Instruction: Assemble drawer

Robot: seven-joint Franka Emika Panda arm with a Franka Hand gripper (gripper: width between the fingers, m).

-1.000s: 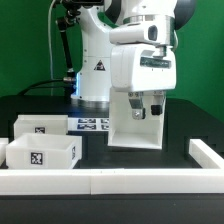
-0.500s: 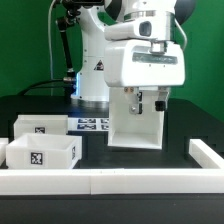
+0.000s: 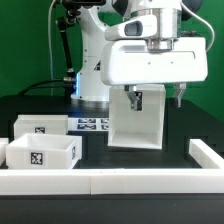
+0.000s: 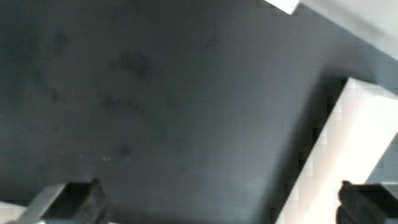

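The drawer's tall hollow box (image 3: 138,128) stands upright on the black table, its open front facing the camera. Two open-top trays lie at the exterior view's left, one in front (image 3: 42,156) and one behind (image 3: 40,126), each with a square tag. My gripper (image 3: 157,98) hangs in front of the box's top, open wide and empty. In the wrist view the gripper (image 4: 217,205) shows two dark fingertips (image 4: 71,202) far apart over the black table. A white edge (image 4: 365,130), probably the border rail, lies beside one of them.
A low white border rail (image 3: 120,182) runs along the front and up the exterior view's right side (image 3: 208,152). The marker board (image 3: 90,125) lies flat behind the trays, beside the robot's base (image 3: 92,80).
The hand has risen a little and turned, so it now faces the camera broadside. The fingers stand just as wide apart as a second ago. The box and trays have not moved.
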